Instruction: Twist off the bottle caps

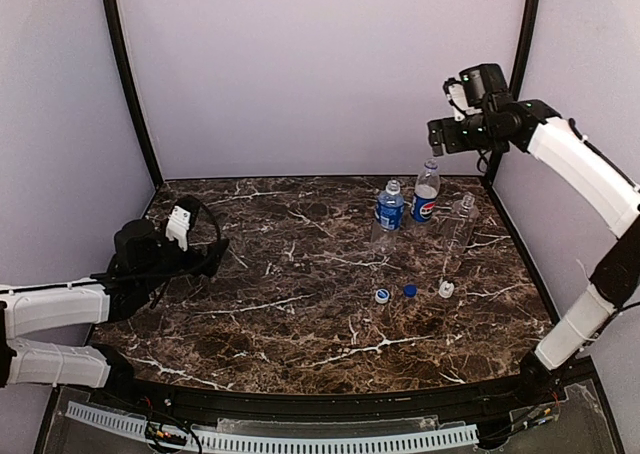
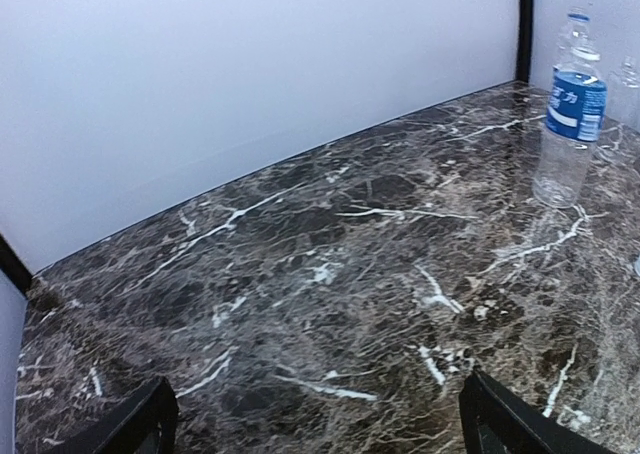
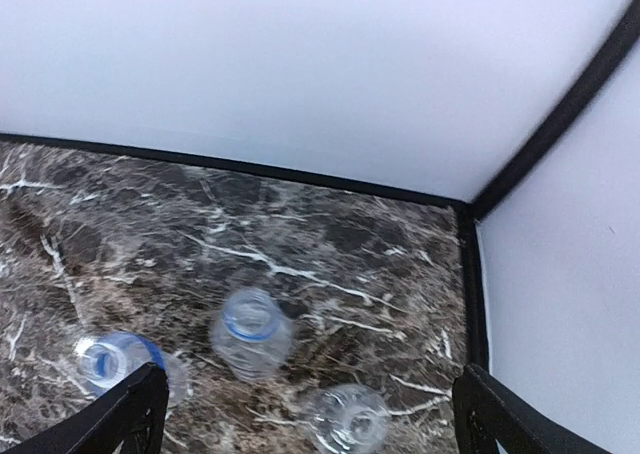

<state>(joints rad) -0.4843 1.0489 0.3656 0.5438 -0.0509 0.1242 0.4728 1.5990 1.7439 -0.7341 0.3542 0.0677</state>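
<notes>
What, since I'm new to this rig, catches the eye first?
Three small clear plastic bottles stand uncapped on the marble table, far right. Their small round plastic caps, two white and one blue, lie in a row nearer the front. The right gripper hangs open above the bottles.

The top camera sits high above the near edge of the table point(image 1: 300, 304). It looks down and forward over the whole top, as far as the back wall point(image 1: 320, 74). The left wrist camera is low and close to the table, on the left side. It looks across toward the far right, where the blue-label bottle point(image 2: 572, 114) stands. The right wrist camera hangs high at the far right and looks down on the three bottles point(image 3: 250, 332). Its picture is blurry, so the left one is probably that same blue-label bottle.
</notes>
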